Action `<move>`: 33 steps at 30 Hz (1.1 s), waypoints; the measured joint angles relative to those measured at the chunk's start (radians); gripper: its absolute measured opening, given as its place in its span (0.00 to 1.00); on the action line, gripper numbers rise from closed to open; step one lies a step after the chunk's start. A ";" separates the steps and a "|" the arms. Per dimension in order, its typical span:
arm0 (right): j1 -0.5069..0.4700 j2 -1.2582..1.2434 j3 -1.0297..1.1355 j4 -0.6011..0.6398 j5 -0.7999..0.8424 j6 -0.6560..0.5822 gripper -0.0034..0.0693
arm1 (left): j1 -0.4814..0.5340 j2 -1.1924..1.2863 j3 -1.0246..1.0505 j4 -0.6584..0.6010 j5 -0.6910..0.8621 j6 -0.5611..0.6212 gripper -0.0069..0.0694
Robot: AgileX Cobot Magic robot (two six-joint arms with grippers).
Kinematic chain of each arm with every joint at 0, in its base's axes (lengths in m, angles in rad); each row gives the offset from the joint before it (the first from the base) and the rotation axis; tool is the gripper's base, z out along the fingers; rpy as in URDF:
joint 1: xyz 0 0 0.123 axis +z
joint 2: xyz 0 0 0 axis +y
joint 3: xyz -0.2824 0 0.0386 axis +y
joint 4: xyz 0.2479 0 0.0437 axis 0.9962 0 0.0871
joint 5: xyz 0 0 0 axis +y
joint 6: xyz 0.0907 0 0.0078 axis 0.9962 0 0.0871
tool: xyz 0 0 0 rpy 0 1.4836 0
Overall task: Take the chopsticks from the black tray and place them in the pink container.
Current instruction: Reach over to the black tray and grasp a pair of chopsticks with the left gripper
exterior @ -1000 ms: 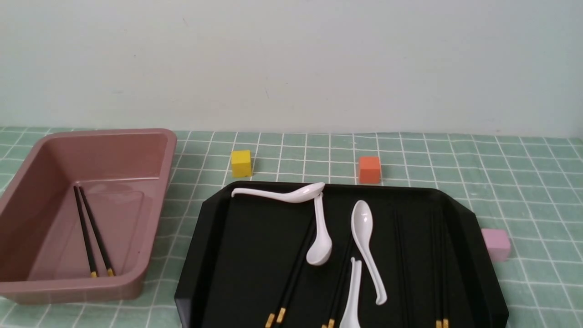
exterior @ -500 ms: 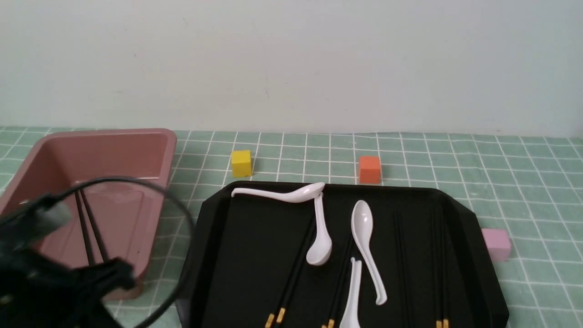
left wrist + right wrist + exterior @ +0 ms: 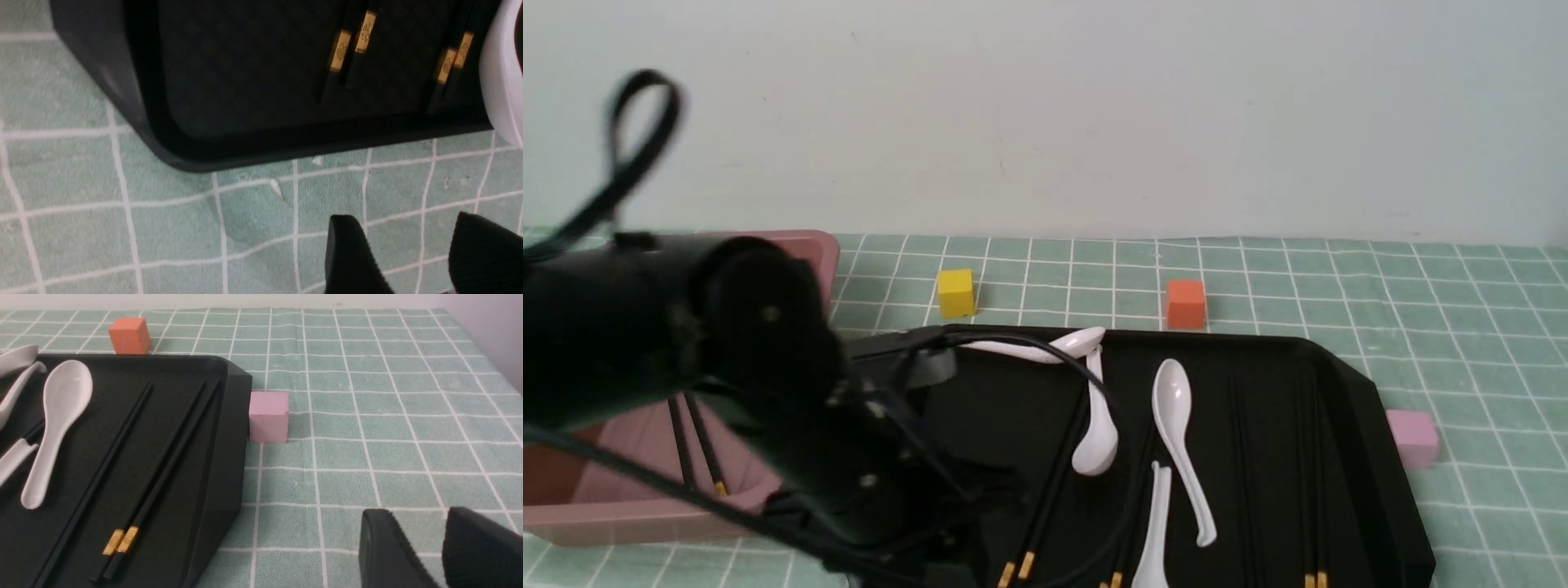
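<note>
The black tray fills the middle of the front view. Pairs of black chopsticks with gold bands lie in it; another pair lies near its right rim. The pink container at left holds one pair and is mostly hidden by my blurred left arm. In the left wrist view my left gripper is open and empty over the cloth, just outside the tray's near edge, facing gold-banded ends. My right gripper is open and empty over the cloth, right of the tray.
Several white soup spoons lie among the chopsticks in the tray. A yellow cube and an orange cube stand behind the tray. A pale-pink cube sits against the tray's right side. Green checked cloth covers the table.
My left arm has swung into the front view from the lower left, lowering and moving right over the tray's left part. It now hides most of the pink container.
</note>
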 joint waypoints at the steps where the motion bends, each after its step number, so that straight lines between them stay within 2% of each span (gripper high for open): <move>1: 0.000 0.000 0.000 0.000 0.000 0.000 0.38 | -0.017 0.029 -0.021 0.018 -0.001 -0.009 0.55; 10: 0.000 0.000 0.000 0.000 0.000 0.000 0.38 | -0.140 0.249 -0.237 0.209 0.022 -0.035 0.54; 16: 0.000 0.000 0.000 0.000 0.000 0.000 0.38 | -0.169 0.333 -0.304 0.315 0.044 -0.035 0.54; 24: 0.000 0.000 0.000 0.000 0.000 0.000 0.38 | -0.171 0.424 -0.307 0.380 0.029 -0.035 0.54; 33: 0.000 0.000 0.000 0.000 0.000 0.000 0.38 | -0.171 0.471 -0.316 0.387 0.010 -0.036 0.54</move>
